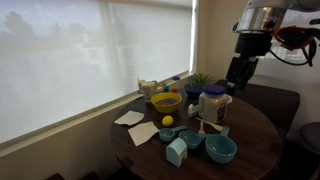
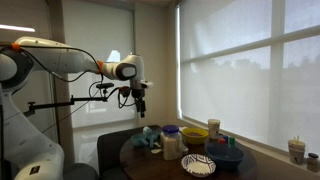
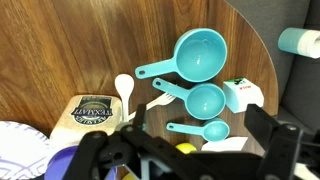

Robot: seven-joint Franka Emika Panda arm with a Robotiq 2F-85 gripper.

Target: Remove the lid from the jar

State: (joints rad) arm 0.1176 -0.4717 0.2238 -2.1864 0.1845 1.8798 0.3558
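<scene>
Two words can be read. In the wrist view, a cream jar [image 3: 85, 118] on the wooden surface [image 3: 60, 40] carries a dark label with pale lettering that reads TEXMATI. A small white box [image 3: 243, 95] near the surface's edge bears a green mark and the word MILK.

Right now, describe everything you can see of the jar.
The jar is a tall cream cylinder, plastic by its look, standing upright on the round wooden table and taller than the items around it. Its dark-blue lid is still on, a little narrower than the body. A yellow bowl stands beside it; they do not touch. The gripper hangs above, apart from it.
</scene>
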